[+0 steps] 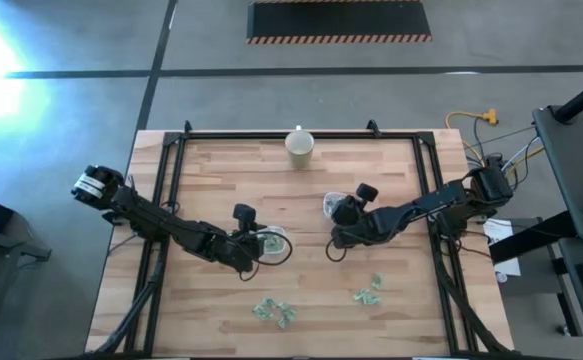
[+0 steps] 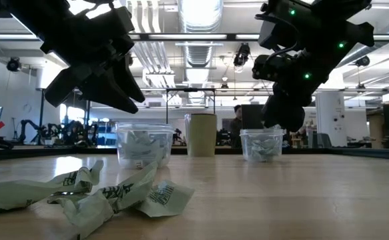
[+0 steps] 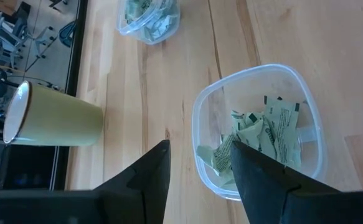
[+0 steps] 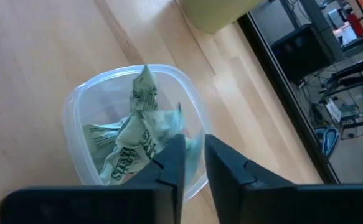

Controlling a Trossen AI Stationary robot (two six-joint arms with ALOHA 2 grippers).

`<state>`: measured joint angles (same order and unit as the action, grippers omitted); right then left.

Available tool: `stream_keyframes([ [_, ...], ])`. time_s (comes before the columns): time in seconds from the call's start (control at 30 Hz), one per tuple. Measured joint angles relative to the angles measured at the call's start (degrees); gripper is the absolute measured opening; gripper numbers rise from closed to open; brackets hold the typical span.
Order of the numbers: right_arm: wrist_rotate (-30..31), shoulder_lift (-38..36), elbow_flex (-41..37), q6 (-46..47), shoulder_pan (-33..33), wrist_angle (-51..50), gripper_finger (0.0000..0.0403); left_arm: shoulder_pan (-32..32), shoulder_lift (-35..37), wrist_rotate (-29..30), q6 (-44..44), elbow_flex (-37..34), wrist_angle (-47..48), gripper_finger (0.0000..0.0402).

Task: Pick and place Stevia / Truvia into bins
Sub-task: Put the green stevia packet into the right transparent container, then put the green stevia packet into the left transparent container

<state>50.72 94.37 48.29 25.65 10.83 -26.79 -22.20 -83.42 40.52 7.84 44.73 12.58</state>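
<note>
Two clear square bins stand on the wooden table, each with green-white Stevia packets inside: the left bin point(image 1: 272, 243) point(image 3: 256, 130) and the right bin point(image 1: 335, 205) point(image 4: 131, 124). Loose packets lie in two small heaps near the table's near edge point(image 1: 274, 311) point(image 1: 369, 293), and show crumpled in the low view point(image 2: 107, 193). My left gripper point(image 1: 248, 247) point(image 3: 197, 155) is open above the left bin's rim; one finger is over the bin, the other over bare table. My right gripper point(image 1: 345, 214) point(image 4: 193, 146) hangs over the right bin, nearly shut on a packet. My right gripper pinches a pale green packet point(image 4: 191, 138) between its two fingertips, coming from above and pointing down into the right bin. Only a small end of the packet shows between the fingers. The packet is above the others in the bin; whether it touches them I cannot tell.
A cream round cup point(image 1: 300, 146) point(image 3: 53, 116) stands near the table's far edge, behind both bins. A black frame runs along the table's left, right and far sides point(image 1: 171, 170). Bare wood lies between the bins and the loose packets.
</note>
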Motion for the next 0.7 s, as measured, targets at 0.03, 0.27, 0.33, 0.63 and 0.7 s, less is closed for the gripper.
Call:
stream_keyframes([
  [0.03, 0.0, 0.0, 0.0, 0.0, 0.0, 0.0, 0.0059, 0.0, 0.0, 0.0, 0.0, 0.0, 0.0, 0.0151],
  [0.27, 0.2, -1.1, 0.0, -0.6, 0.0, -0.1, 0.0110, 0.0, 0.0, 0.0, 0.0, 0.2, 0.0, 0.0151],
  [0.33, 0.2, -2.1, 0.0, -0.7, 0.1, -1.3, 0.0120, 0.0, 0.0, 0.0, 0.0, 0.2, 0.0, 0.0151],
  [0.63, 0.4, -8.1, 0.0, -1.9, 4.8, -3.2, 0.0142, -0.2, 0.1, -14.9, 0.0, 0.7, 0.0, 0.0151],
  [0.7, 0.4, -8.9, 0.0, -2.9, 6.4, -3.0, 0.0141, -0.2, 0.2, -22.5, 0.0, 1.4, -0.5, 0.0151],
])
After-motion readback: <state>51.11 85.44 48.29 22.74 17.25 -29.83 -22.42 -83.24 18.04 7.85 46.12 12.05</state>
